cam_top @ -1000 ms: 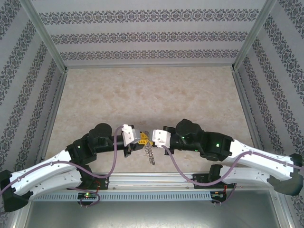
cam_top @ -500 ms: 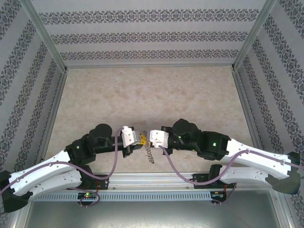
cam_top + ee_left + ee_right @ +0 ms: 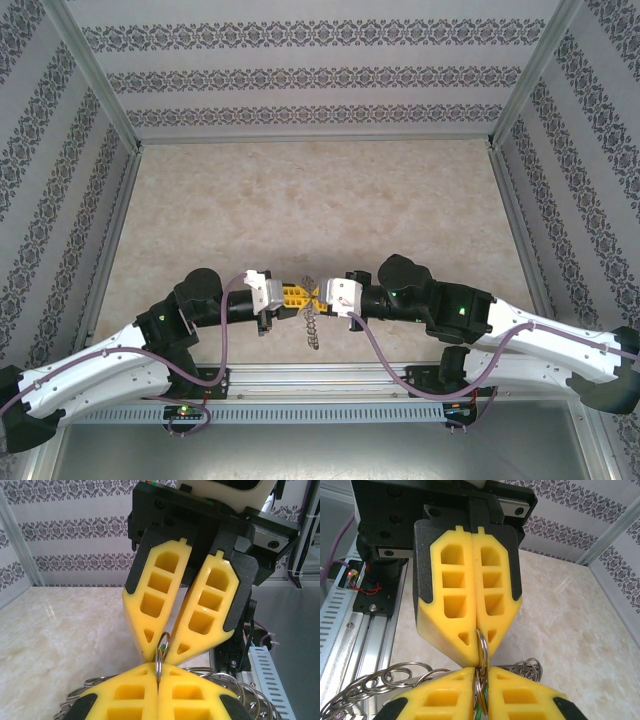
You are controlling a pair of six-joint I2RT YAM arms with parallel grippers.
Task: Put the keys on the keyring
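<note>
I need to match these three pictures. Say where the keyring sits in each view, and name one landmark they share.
Top external: the keyring is low centre, between the left gripper and right gripper, its wire loops trailing toward the arm bases.
Left wrist: low centre, edge-on, pinched in the left gripper's seam at the bottom edge.
Right wrist: low centre, loops spilling left.
Shared landmark: the left gripper, shut on the ring.

Bright even light, soft faint shadows, mild sheen on tabletop, wrist close-ups sharp
</note>
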